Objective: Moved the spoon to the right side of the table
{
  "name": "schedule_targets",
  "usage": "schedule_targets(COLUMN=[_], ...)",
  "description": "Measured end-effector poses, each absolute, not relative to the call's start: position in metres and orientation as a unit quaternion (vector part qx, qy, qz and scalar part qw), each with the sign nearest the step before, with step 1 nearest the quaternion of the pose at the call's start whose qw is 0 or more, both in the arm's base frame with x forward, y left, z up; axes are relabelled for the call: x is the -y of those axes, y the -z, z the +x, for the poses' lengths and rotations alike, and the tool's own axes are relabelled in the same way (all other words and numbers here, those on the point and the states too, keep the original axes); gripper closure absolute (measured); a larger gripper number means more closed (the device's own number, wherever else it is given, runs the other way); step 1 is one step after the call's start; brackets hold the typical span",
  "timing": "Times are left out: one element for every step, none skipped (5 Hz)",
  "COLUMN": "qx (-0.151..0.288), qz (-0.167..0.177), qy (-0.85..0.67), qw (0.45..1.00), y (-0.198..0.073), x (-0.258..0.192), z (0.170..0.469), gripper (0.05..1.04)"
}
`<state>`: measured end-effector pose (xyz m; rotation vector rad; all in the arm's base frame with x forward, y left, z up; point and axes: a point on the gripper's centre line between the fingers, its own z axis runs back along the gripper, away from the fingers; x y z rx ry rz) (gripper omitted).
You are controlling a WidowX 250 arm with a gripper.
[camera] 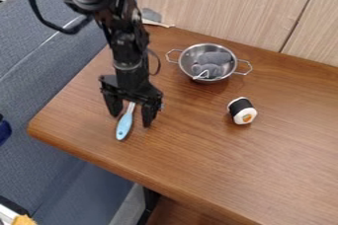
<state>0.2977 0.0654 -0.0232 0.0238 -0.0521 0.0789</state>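
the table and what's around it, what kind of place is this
Probably a lounge or break area: a wooden table against a wood-panelled wall, with blue-grey upholstered seating alongside.

I can read no text, label, brand, number or sign on anything I see here.
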Motion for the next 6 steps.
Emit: schedule_targets(qx=[0.023,0.025,0.033,0.034,0.034,0.033], qz=[0.010,0.019,0.031,0.035,0.034,0.035], qy=[-0.041,-0.056,-0.068,-0.068,-0.079,-0.093], qw=[0.999,0.998,0.997,0.997,0.996,0.994], y=[0.028,0.029,0.029,0.030,0.029,0.028], x=[-0.066,-0.069,-0.068,-0.066,-0.066,-0.067], z=[0.305,0.304,0.301,0.301,0.299,0.294], gripper=[0.082,0.131,0.398,0.699,0.860,0.863])
